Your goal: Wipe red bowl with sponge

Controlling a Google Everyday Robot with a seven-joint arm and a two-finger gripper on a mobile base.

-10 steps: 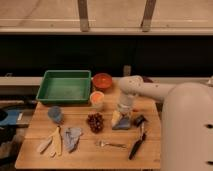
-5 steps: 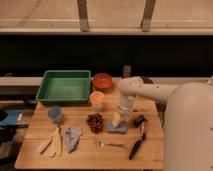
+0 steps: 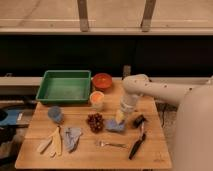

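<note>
Hardly moved from a moment ago, the gripper (image 3: 121, 115) hangs low at the blue sponge (image 3: 114, 126) on the wooden bench (image 3: 156, 152); whether it is clamped on that sponge or apart, I cannot tell. A dark bunch of grapes (image 3: 94, 121) lies just left of the sponge. The round red bowl (image 3: 102, 80) sits farther back, beside the green plastic tray (image 3: 65, 86).
</note>
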